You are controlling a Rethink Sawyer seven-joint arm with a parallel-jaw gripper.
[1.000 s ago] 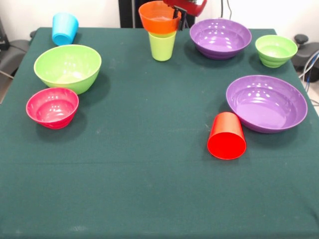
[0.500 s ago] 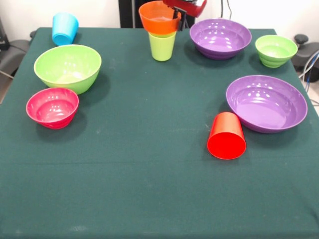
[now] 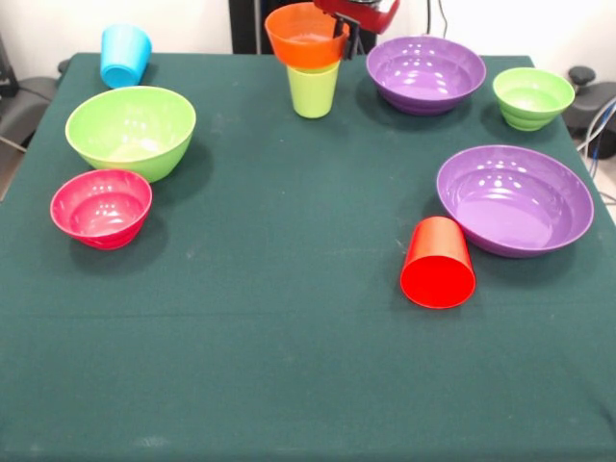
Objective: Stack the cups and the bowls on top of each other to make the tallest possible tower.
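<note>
An orange bowl (image 3: 306, 37) sits on top of an upright lime green cup (image 3: 314, 89) at the far middle of the table, and together they form the tower. My gripper (image 3: 348, 40) comes down at the top edge and touches the orange bowl's right rim; its grip is hidden. A red cup (image 3: 438, 263) lies on its side with its mouth toward the camera. A sky blue cup (image 3: 125, 55) lies on its side at the far left. A large lime green bowl (image 3: 131, 129) and a pink bowl (image 3: 101, 207) are on the left. Two purple bowls (image 3: 425, 73) (image 3: 515, 198) and a small green bowl (image 3: 532, 97) are on the right.
The table wears a dark green cloth (image 3: 289, 337). The red cup lies against the near purple bowl's left side. Dark equipment and cables stand past the table's left and right edges.
The orange bowl has shifted slightly to the left on the lime green cup. The gripper has barely moved, and everything else is in the same place.
</note>
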